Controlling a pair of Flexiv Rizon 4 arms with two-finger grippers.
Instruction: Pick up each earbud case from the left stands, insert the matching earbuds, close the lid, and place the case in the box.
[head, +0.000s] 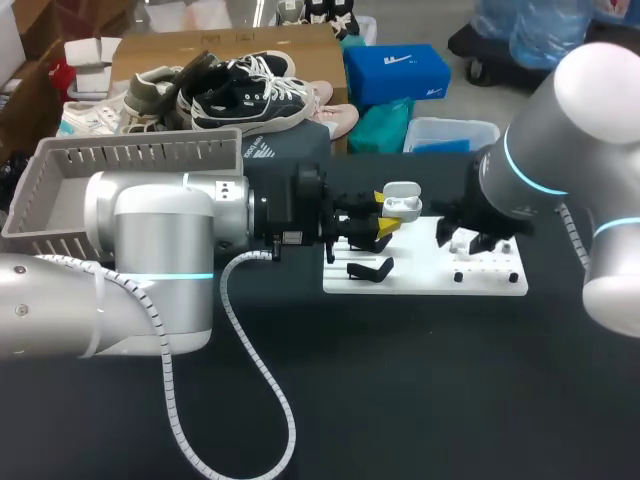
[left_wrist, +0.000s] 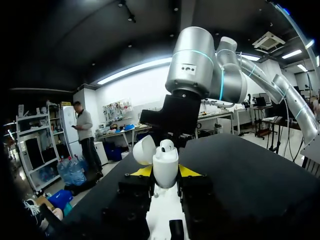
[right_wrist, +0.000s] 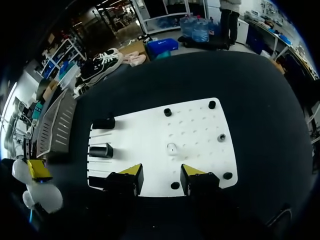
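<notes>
Earbud case (left_wrist: 165, 162), glossy white and rounded, apparently gripped in left pincer (left_wrist: 165, 172).

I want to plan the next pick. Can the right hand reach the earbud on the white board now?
Probably yes. The right hand is open above the white board, and the earbud lies bare just ahead of its fingers, nothing between them.
</notes>
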